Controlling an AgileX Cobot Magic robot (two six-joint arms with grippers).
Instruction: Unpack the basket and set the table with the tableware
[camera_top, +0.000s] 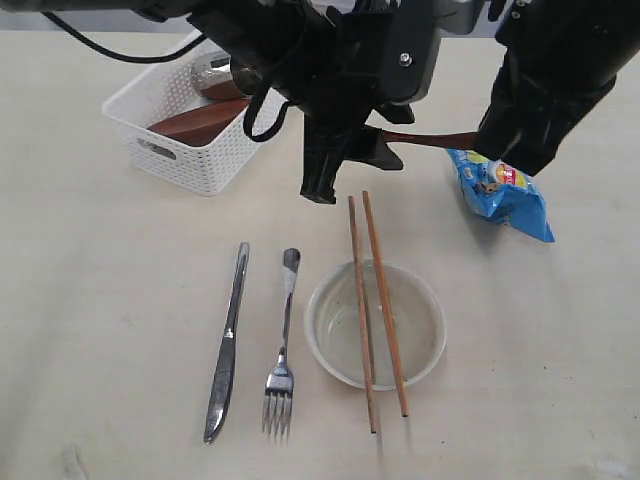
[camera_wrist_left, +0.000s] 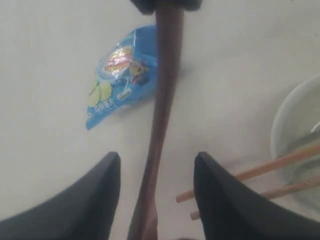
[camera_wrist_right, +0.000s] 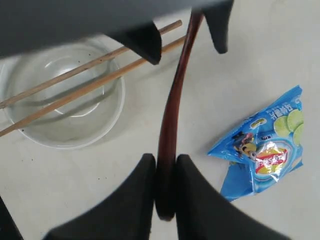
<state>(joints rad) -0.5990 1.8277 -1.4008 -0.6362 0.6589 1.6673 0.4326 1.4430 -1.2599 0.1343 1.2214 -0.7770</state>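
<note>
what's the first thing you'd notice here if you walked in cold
The dark wooden spoon hangs in mid-air between the two black arms, with the right pincer shut on its handle and the left pincer open around it. Below it on the table sits the cream bowl with two chopsticks laid across it. A bright blue snack bag lies near the right arm.

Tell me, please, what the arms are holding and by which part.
The right gripper pinches the wooden spoon near one end between its jaws; the left gripper stands open around it.
</note>
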